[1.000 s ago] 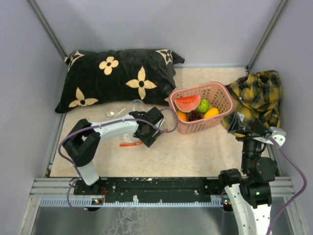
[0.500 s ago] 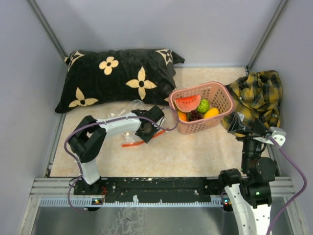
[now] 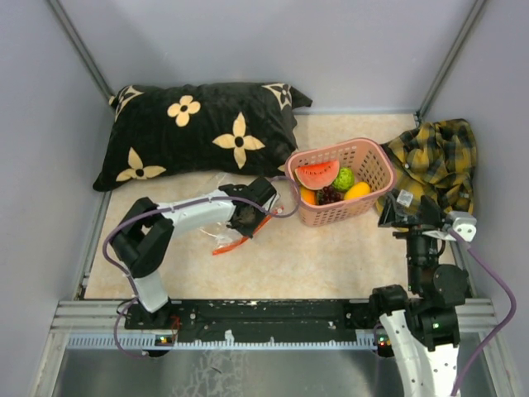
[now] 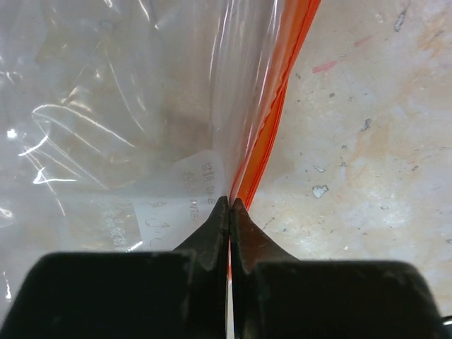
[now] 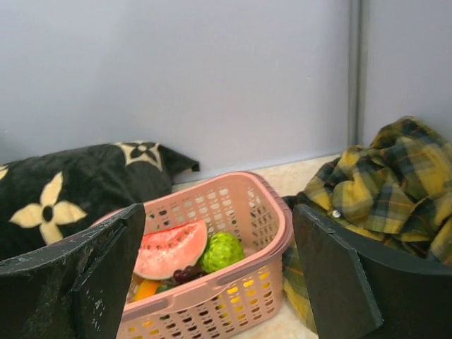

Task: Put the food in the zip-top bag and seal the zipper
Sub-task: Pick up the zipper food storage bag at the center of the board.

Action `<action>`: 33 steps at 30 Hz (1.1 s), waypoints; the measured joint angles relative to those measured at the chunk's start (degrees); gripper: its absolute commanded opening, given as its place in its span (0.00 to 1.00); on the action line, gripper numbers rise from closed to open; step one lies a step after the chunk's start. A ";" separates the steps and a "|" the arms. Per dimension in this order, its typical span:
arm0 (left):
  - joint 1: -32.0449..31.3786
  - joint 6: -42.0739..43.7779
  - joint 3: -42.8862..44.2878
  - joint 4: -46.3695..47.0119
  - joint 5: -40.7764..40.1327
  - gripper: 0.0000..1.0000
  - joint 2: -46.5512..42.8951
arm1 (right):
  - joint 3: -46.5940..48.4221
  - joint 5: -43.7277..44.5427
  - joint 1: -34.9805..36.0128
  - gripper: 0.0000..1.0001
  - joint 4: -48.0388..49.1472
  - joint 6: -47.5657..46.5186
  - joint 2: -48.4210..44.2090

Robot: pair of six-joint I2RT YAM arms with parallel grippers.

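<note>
The food lies in a pink basket (image 3: 377, 168): a watermelon slice (image 3: 317, 174), a bumpy green fruit (image 3: 344, 179), dark grapes (image 3: 330, 196) and orange and yellow pieces (image 3: 357, 191). The right wrist view shows the watermelon slice (image 5: 169, 248) and green fruit (image 5: 222, 251) too. The clear zip-top bag (image 4: 106, 127) lies left of the basket. My left gripper (image 4: 230, 205) is shut on the bag's edge at the red-orange zipper (image 4: 272, 123), which runs away from the closed jaws. From above, the left gripper (image 3: 245, 217) sits over the zipper (image 3: 235, 241). My right gripper (image 5: 219, 219) stands open and empty, facing the basket.
A black pillow (image 3: 198, 132) with cream flowers lies at the back left. A yellow plaid shirt (image 3: 438, 161) is bunched right of the basket, close to the right gripper (image 3: 402, 207). Grey walls close in the beige floor on three sides.
The left gripper has closed on the bag's zipper edge, and the red-orange strip now slants up toward it. The right gripper has shifted slightly left, still open.
</note>
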 measured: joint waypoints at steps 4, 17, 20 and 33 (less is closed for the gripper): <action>0.02 -2.51 -1.07 0.81 0.72 0.00 -3.61 | 2.01 -5.09 0.11 0.86 -0.63 0.74 3.54; 1.86 -13.07 -11.39 11.58 5.31 0.00 -21.38 | 6.73 -27.87 0.13 0.83 -0.79 3.91 15.15; 1.86 -15.91 -12.94 14.32 5.73 0.00 -25.55 | 6.80 -33.90 0.13 0.82 1.57 5.46 19.80; 1.88 -28.28 -18.88 28.13 4.68 0.00 -42.18 | 4.63 -42.60 9.86 0.76 16.31 12.24 36.24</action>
